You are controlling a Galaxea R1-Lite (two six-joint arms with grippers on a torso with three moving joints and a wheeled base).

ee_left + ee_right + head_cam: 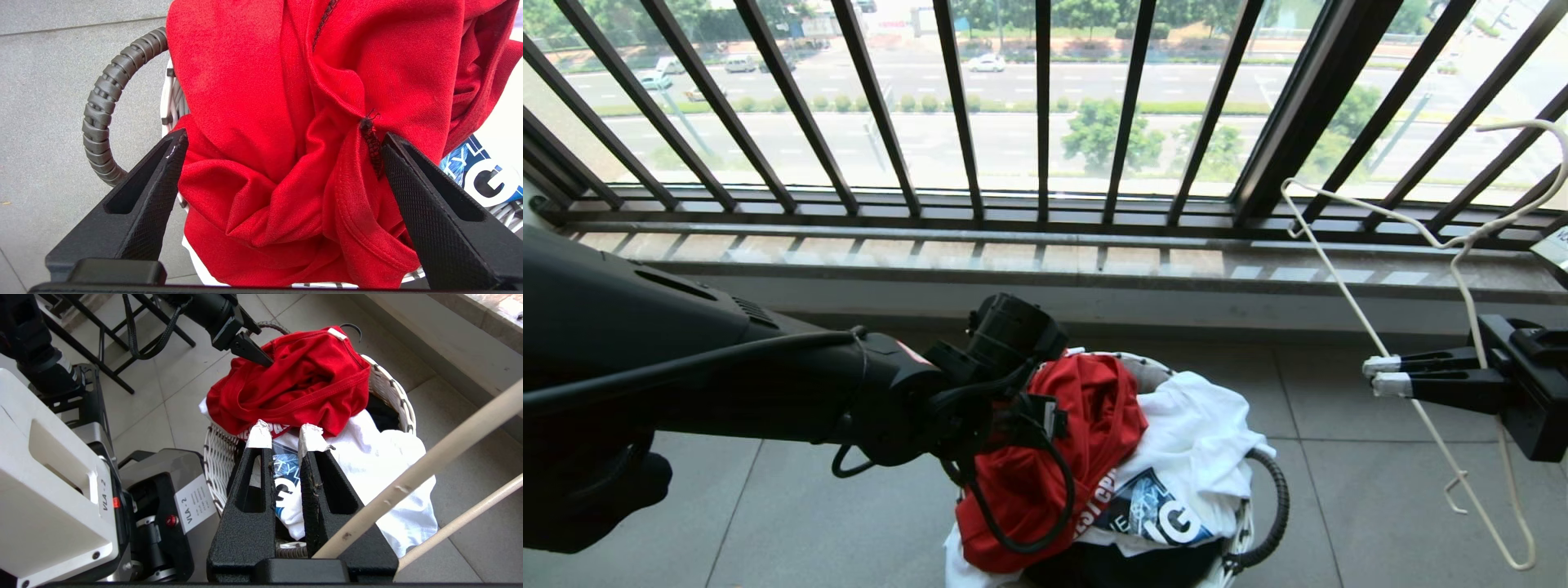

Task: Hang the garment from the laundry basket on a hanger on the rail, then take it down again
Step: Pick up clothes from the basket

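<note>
The left gripper (282,147) was seen with jaws spread wide around the bunched red T-shirt (1062,441), gripping nothing. The T-shirt was heaped on a white shirt (1201,441) in the laundry basket (388,392). "VLA-2" was read on the robot's base (102,494). The white hanger (1429,343) was pinched in the right gripper's (1380,376) nearly closed jaws.

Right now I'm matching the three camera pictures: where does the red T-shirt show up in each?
Head view: red T-shirt heaped on the laundry basket, bottom centre, under the left tool.
Left wrist view: fills the middle, between the open fingers.
Right wrist view: upper centre, above the basket.
Shared landmark: white printed shirt beside it.
</note>
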